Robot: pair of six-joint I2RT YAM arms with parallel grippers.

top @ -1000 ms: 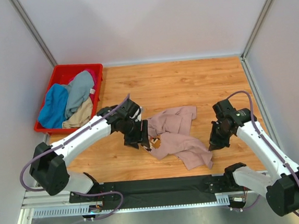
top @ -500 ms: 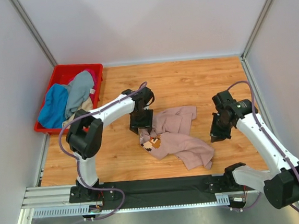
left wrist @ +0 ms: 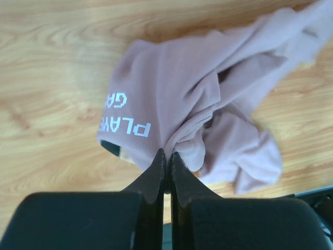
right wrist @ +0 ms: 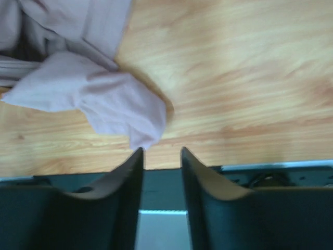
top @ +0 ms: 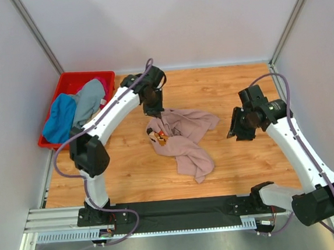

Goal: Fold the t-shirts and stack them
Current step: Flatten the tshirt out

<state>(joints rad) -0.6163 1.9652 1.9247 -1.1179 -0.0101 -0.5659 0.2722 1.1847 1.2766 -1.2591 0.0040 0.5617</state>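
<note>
Left hand pinches t-shirt; wrist view reveals lettering.

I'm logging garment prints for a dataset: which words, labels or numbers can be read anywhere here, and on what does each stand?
"PLAY": white letters on the dusty-pink t-shirt, left wrist view.
"GA": the next line of the same white lettering; the rest of that word does not show.
The brown-orange chest print, seen from the top view, is too small to read.
Nothing else legible shows.
</note>
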